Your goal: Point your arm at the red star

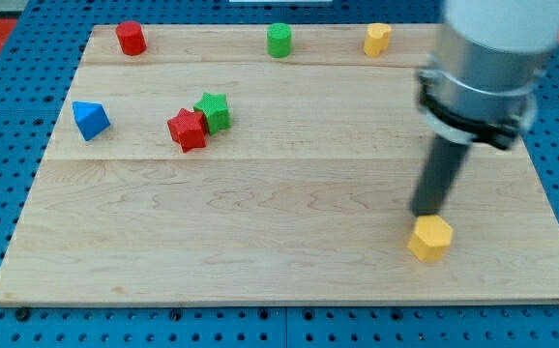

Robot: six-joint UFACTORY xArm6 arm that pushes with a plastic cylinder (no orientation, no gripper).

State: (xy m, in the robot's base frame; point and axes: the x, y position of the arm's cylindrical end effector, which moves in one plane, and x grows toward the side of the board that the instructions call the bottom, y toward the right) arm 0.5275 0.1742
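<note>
The red star [187, 130] lies on the wooden board [260, 222] at the view's left of centre, touching a green star [213, 111] just to its upper right. My tip [425, 214] is far to the view's right of the red star, just above a yellow hexagonal block [430, 239] near the view's bottom right. The rod hangs from the grey arm head at the view's top right.
A blue block [90, 120] sits near the left edge. Along the view's top stand a red cylinder [131, 39], a green cylinder [279, 41] and a yellow block [377, 40]. Blue pegboard surrounds the board.
</note>
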